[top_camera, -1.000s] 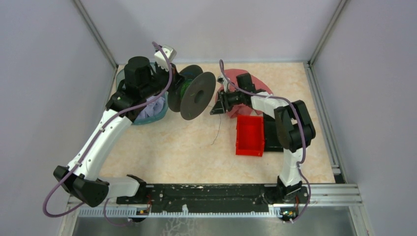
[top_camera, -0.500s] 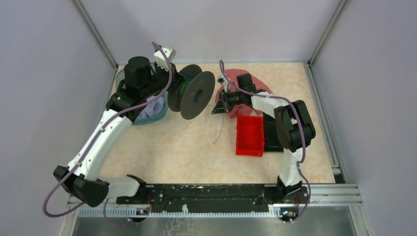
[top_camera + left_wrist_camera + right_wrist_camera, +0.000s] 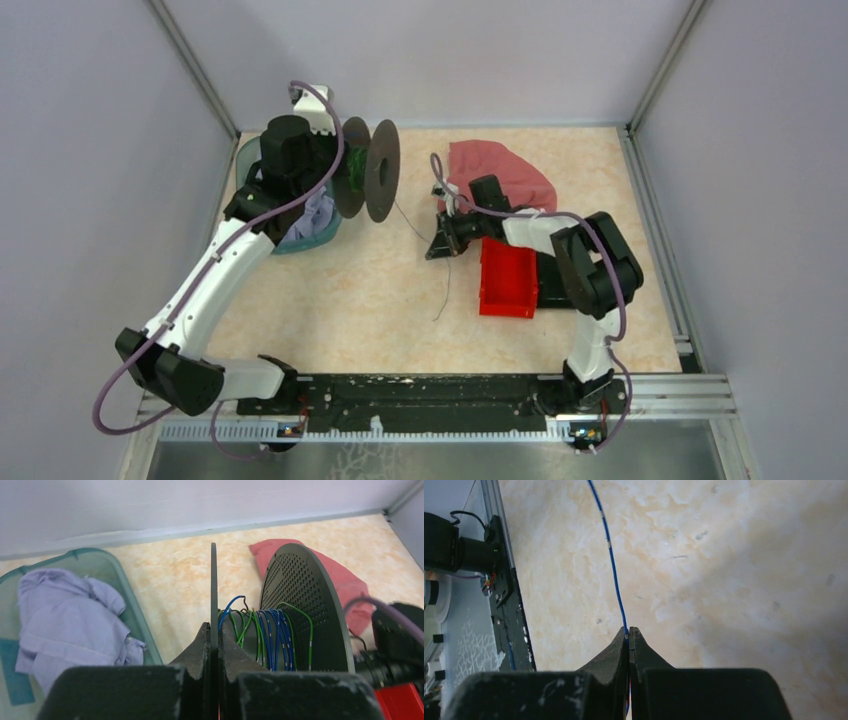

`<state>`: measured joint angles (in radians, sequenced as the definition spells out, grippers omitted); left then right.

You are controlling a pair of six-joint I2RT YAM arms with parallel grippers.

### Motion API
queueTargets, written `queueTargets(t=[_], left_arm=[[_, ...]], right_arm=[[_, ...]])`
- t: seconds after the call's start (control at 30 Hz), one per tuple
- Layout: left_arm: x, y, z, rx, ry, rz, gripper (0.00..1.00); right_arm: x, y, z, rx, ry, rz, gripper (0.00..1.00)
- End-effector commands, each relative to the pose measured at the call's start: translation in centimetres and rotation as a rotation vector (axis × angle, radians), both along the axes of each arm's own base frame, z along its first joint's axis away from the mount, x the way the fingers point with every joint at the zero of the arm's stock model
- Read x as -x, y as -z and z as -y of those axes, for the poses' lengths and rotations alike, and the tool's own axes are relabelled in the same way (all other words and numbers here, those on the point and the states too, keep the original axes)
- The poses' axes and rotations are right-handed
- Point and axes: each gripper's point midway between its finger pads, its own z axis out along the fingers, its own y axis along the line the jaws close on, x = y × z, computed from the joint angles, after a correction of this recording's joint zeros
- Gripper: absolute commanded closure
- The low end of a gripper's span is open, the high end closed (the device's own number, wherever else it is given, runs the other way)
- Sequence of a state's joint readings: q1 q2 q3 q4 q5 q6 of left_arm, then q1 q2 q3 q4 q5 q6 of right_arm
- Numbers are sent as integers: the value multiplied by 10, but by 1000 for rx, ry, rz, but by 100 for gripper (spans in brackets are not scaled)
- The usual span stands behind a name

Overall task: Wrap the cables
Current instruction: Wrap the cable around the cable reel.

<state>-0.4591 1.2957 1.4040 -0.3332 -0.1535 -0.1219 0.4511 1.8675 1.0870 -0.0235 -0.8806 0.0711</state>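
L gripper point(image 3: 214, 630) was clamped tight on the spool point(image 3: 381, 184) flange, holding it upright; R gripper point(image 3: 628, 632) pinched shut on the thin blue cable point(image 3: 610, 550) running spool-to-tabletop point(image 3: 340, 300), prob. tensioning it for winding.

two grippers: the left gripper point(image 3: 213, 630) clamps one flange of the one black spool point(image 3: 305, 615), which has two flanges, and the right gripper point(image 3: 628, 632) pinches one thin blue cable point(image 3: 611, 555) between its jaws. left of the left jaws sits one teal basket point(image 3: 131, 600) holding one lilac cloth point(image 3: 70, 620). one red cloth point(image 3: 505, 170) lies beyond the right jaws and one red bin point(image 3: 507, 309) just beside them.
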Motion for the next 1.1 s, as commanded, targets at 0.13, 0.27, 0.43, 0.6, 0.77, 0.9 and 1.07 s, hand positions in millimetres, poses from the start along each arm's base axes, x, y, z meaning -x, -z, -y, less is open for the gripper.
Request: queueTargets(t=[0.13,0.27,0.43,0.6,0.77,0.9,1.07], left_arm=[[-24,-9,-42,62,-300,89,100],[-28,0,-53,80,-394,88,100],[-31,12,-55,79,-433,79,100],[-33,22,-52,61,-442,67,100],[-35,26,-52,42,-453,71,100],[-34,32,-51,26,-444,68,100],[-30,37,-41,5,-382,64,100]], right_arm=[[36,-42,-42,-72,-188,186,100],[59,-62,-56,-140,-281,181,100],[89,-88,-71,-189,-416,199,100],[104,-121,-81,-240,-502,205,100],[103,-162,-85,-288,-514,253,100],[101,-197,-88,-322,-504,286,100],[83,-227,-90,-286,-421,354,100]])
